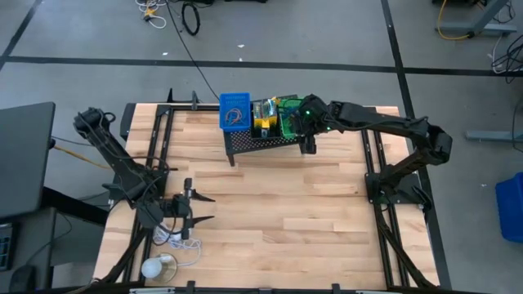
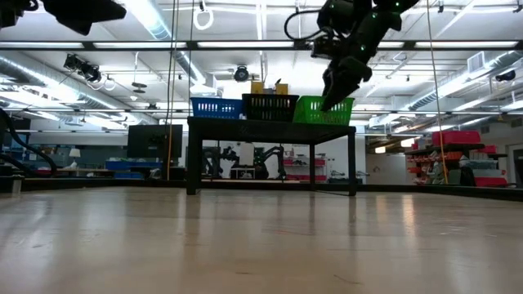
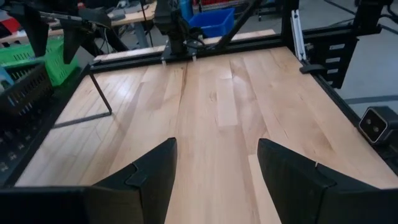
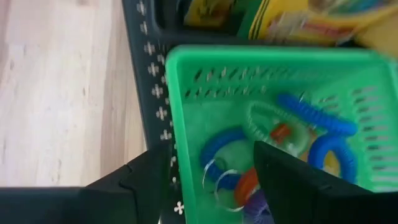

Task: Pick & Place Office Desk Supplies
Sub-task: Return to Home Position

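A black perforated shelf (image 1: 261, 143) stands at the table's far middle and carries three trays side by side. They are a blue tray (image 1: 234, 112), a black tray (image 2: 270, 106) with yellow and green packets (image 1: 265, 113), and a green tray (image 4: 249, 56). Inside the green tray lie coiled loops: blue (image 4: 314, 115), green (image 4: 267, 121) and orange (image 4: 249, 183). My right gripper (image 4: 211, 155) hangs open just above the green tray, slanting down, with nothing between its fingers. My left gripper (image 1: 204, 207) waits open at the table's near left, above bare wood.
A white coiled cable (image 1: 176, 238) and a white round object (image 1: 154, 268) lie at the near left corner, close to my left arm. Black frame rails (image 1: 372, 163) run along the table's sides. Bare wood spreads between the shelf and the near edge.
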Tool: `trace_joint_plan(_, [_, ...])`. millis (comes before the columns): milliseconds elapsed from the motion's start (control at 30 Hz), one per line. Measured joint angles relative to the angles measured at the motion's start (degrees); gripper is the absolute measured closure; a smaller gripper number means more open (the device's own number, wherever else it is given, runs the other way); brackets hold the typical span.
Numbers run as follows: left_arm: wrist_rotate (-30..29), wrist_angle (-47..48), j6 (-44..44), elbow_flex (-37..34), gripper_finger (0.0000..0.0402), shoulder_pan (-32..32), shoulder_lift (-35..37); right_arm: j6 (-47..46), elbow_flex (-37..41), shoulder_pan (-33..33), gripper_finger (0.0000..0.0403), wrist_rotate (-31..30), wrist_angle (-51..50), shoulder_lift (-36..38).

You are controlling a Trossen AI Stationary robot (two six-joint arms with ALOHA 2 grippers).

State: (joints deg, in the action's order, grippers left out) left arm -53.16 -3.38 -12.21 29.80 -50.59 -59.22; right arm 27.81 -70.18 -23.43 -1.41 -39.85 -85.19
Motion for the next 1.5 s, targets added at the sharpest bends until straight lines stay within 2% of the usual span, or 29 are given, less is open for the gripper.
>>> trace_joint_plan(200, [0.61,-2.98,4.39,0.00,0.0171,-0.09,3.27,-2.10,-6.91,2.05,0.0165,-2.59,-4.90,0.02])
trace_joint_plan(367, [0.50,-3.77,8.82,0.00,0.0171,-0.07,7.26,-9.96,-13.09,4.09,0.0165,-3.34,-4.92,0.11])
trace_joint_plan(500, [0.79,-7.05,13.56,0.00,0.0171,-0.07,11.62,-17.75,-17.57,6.28,0.0165,-1.94,-4.00,0.15])
trace_joint_plan(600, [3.96,-8.31,17.49,0.02,0.0171,-0.07,15.47,-19.73,-19.75,8.70,0.0165,0.25,-3.84,0.18])
trace_joint_plan(733, [4.87,-9.95,17.05,0.04,0.0171,-0.09,19.95,-20.84,-20.34,12.78,0.0165,2.60,-0.30,1.19])
trace_joint_plan(867, [0.99,-8.75,14.74,0.07,0.0171,0.00,22.31,-21.33,-20.34,16.79,0.0165,2.76,1.21,2.96])
trace_joint_plan(933, [-0.18,-7.94,9.63,0.07,0.0171,0.03,22.78,-21.87,-20.34,18.58,0.0165,2.79,2.93,4.33])
trace_joint_plan(967, [0.50,-6.84,4.62,0.07,0.0171,-0.19,22.80,-21.77,-20.34,19.39,0.0165,2.76,3.65,5.08])
trace_joint_plan(1000, [2.77,-5.86,3.71,0.07,0.0171,-0.58,22.91,-21.28,-20.34,20.47,0.0165,2.76,4.18,6.15])
trace_joint_plan(1100, [15.57,-2.74,12.84,0.00,0.0170,-3.13,24.90,-20.75,-20.34,23.75,0.0165,2.56,4.59,10.31])
trace_joint_plan(1167, [18.15,-3.13,14.29,0.00,0.0171,-6.39,27.48,-21.23,-19.56,26.82,0.0165,2.55,4.36,13.88])
trace_joint_plan(1267, [13.14,-1.78,16.22,0.07,0.0171,-12.99,32.40,-21.85,-15.50,32.69,0.0165,0.89,5.80,20.26])
trace_joint_plan(1367, [2.89,0.07,17.30,-0.01,0.0171,-20.56,35.80,-23.01,-8.36,39.68,0.0165,-4.74,9.12,27.87])
trace_joint_plan(1500, [-10.32,-2.59,19.95,-2.72,0.0171,-27.57,36.95,-26.16,4.80,48.49,0.0165,-10.16,16.01,37.49])
